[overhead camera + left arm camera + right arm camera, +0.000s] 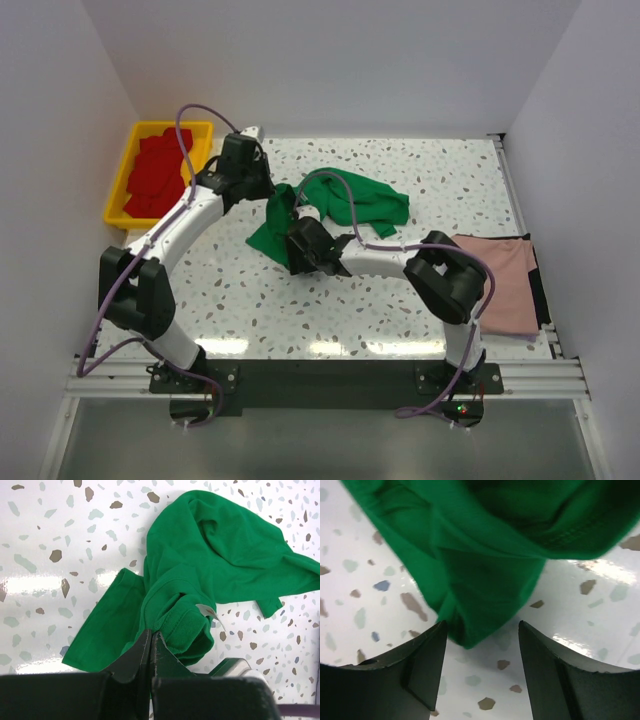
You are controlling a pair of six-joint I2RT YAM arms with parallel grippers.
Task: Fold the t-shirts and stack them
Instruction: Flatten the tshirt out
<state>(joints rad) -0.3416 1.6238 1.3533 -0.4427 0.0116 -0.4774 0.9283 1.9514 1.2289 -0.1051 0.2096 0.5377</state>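
Note:
A bright green t-shirt (355,203) lies crumpled in the middle of the table, with one end lifted toward the left. My left gripper (272,196) is shut on a fold of that green t-shirt (210,550), pinched between the jaws (151,636). My right gripper (291,244) stands open just below it. The hanging lower edge of the green t-shirt (485,555) dangles between its spread fingertips (482,625), close to the left finger and not clamped. A dusty pink t-shirt (500,280) lies flat at the right edge. Several red t-shirts (155,175) are piled in the tray.
The yellow plastic tray (116,190) sits at the far left corner. White walls close in the table on the left, back and right. The right arm's elbow (445,275) hangs over the pink shirt's left side. Speckled tabletop (300,310) shows in front of the green shirt.

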